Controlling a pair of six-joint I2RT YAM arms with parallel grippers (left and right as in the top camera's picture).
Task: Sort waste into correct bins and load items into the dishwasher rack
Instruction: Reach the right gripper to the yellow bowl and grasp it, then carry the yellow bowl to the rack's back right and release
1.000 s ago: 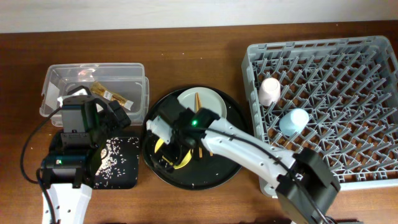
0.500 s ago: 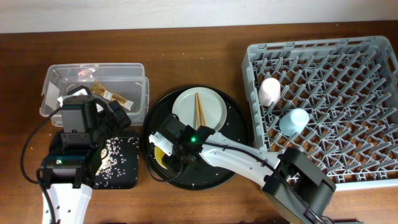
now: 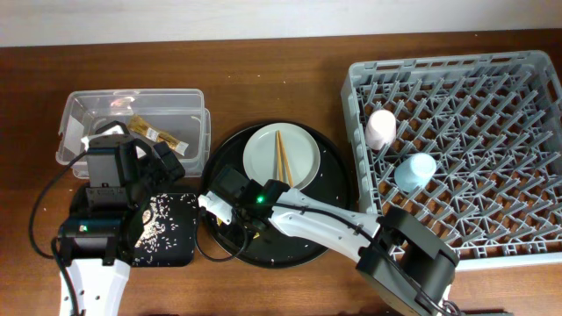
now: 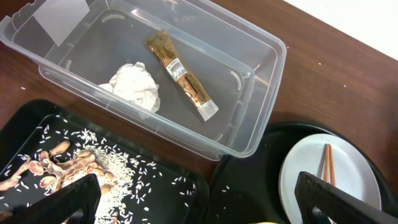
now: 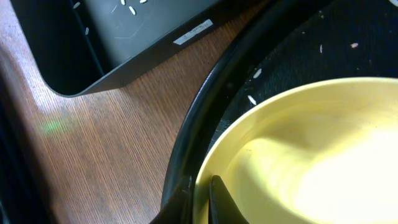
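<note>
Well, the bowl [image 5: 298, 155] sits at the left edge of the round tray [image 5: 214, 93]. I judge it light, stiff, slick plastic, best pinched at the rim. My right claw [image 5: 199, 196] is nearly closed, its fingers [image 5: 185, 200] straddling that rim, apparently gripping it. My left claw [image 4: 208, 196] gapes wide, empty.

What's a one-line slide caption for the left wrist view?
Clear tub holding tissue and snack wrapper, beside black tray of rice and peanut shells; plate with chopsticks at lower right.
</note>
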